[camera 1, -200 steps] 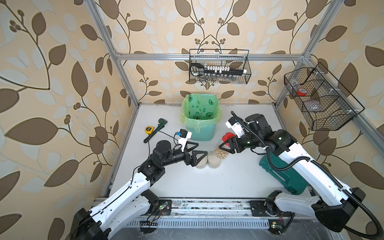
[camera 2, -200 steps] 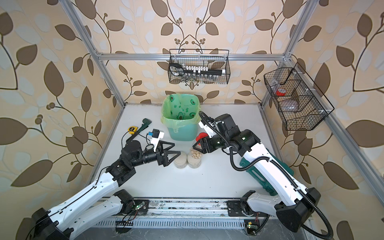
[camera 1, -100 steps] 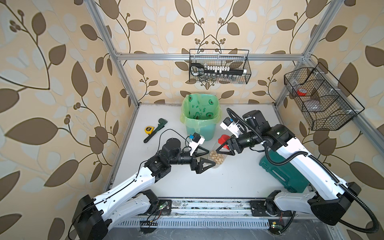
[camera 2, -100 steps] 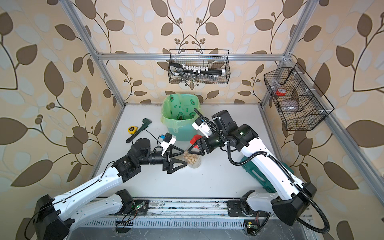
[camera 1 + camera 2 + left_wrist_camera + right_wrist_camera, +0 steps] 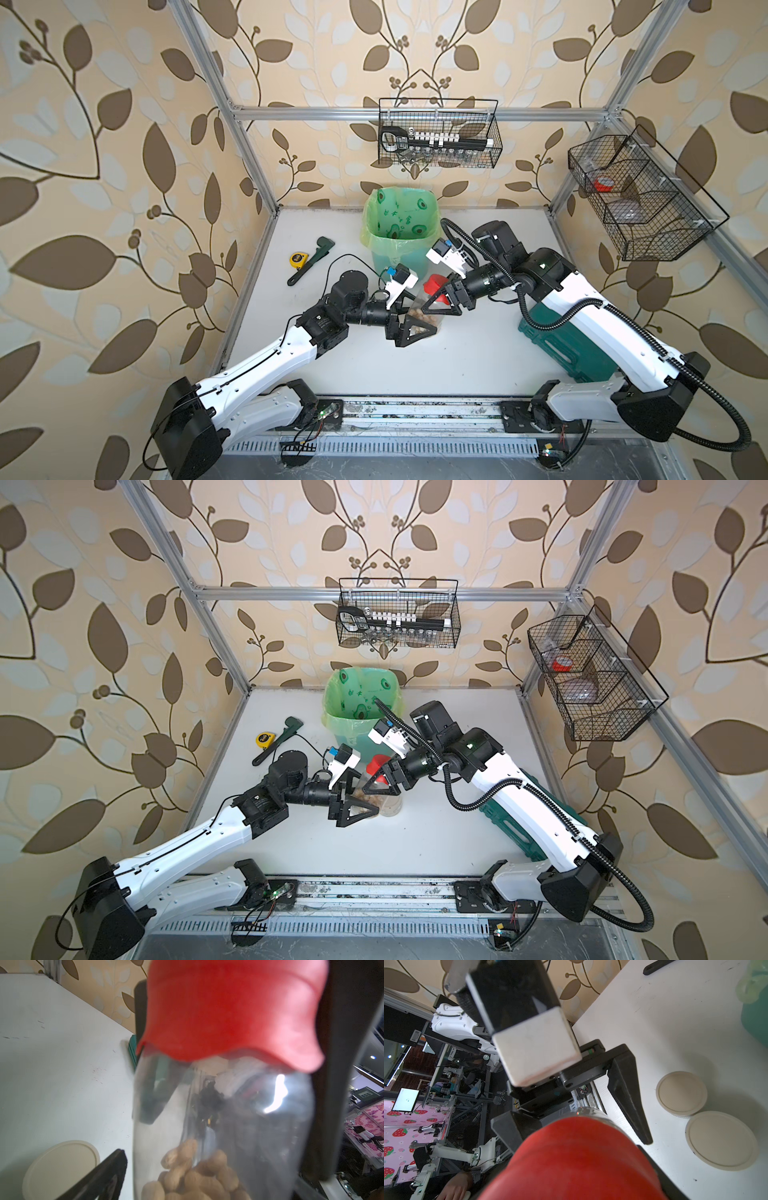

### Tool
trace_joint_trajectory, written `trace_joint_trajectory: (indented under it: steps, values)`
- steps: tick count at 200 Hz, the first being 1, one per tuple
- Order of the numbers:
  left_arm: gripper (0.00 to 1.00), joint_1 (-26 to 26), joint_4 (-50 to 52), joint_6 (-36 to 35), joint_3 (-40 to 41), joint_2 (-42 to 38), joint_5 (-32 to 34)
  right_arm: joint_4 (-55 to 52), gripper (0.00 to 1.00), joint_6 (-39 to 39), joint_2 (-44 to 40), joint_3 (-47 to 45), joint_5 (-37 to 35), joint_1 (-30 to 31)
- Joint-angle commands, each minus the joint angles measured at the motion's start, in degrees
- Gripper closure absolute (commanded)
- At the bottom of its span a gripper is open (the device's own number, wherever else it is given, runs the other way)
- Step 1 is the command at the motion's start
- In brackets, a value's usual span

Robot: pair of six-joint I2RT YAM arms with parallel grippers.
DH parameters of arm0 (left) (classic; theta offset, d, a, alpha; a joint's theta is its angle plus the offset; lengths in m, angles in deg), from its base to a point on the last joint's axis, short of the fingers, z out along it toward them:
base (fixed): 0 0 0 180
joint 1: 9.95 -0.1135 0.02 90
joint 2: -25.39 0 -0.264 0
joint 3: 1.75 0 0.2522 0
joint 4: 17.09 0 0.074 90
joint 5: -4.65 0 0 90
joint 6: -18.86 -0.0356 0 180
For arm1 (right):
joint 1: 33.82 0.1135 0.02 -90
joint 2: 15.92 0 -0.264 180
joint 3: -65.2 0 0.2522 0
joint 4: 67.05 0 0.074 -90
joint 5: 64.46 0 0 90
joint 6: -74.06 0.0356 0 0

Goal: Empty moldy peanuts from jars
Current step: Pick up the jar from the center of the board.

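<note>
The tall jar (image 5: 424,305) with a red lid (image 5: 434,284) hangs over the middle of the table. My right gripper (image 5: 435,294) is shut on the red lid (image 5: 577,1163). My left gripper (image 5: 420,319) is open, one finger on each side of the jar's glass body (image 5: 224,1115). Moldy peanuts (image 5: 199,1176) lie in the jar's lower end. Two short jars with beige lids (image 5: 681,1093) (image 5: 720,1139) stand side by side on the table beneath the grippers; one lid (image 5: 60,1167) shows in the left wrist view. In both top views the grippers mostly hide them.
A mint-green bin (image 5: 399,232) with a green liner stands behind the jars. A yellow tape measure (image 5: 297,258) and a dark green tool (image 5: 311,259) lie at the back left. A green case (image 5: 569,349) lies under my right arm. Wire baskets (image 5: 438,133) (image 5: 640,199) hang on the walls.
My left arm swung right and turned its open gripper around the tall jar's body. My right gripper carried the jar a little left and nearer, over the short jars.
</note>
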Motion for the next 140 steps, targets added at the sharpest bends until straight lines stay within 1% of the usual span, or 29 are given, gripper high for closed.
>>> trace_joint_trajectory:
  steps: [1,18,66,87,96,121,127,140]
  values:
    - [0.03,1.08,-2.22,-0.38,-3.07,0.79,-2.78,2.51,0.49,0.30,0.55,1.80,3.01,0.69]
    - [0.04,1.80,-1.62,-0.83,-3.48,1.19,-2.80,2.84,0.49,0.30,0.81,1.78,2.94,0.69]
    - [0.13,2.23,-1.14,-1.48,-3.05,0.42,-1.04,3.39,0.48,0.48,1.18,1.20,3.20,0.87]
    - [0.21,2.17,-1.37,-1.32,-3.02,0.24,-0.35,3.54,0.47,0.48,1.13,0.89,3.39,0.96]
    - [0.26,2.22,-1.72,-1.17,-2.95,0.08,0.03,3.61,0.46,0.48,0.92,0.82,3.42,0.93]
    - [0.36,2.17,-2.67,-0.74,-2.35,-0.94,1.65,4.24,0.44,0.91,0.11,0.34,3.32,0.95]
    - [0.40,2.18,-2.86,-0.61,-2.25,-1.20,2.01,4.51,0.44,1.07,-0.20,0.13,3.31,0.94]
    - [0.43,2.17,-3.13,-0.43,-2.21,-1.76,2.56,4.82,0.44,1.40,-0.56,-0.06,3.33,0.89]
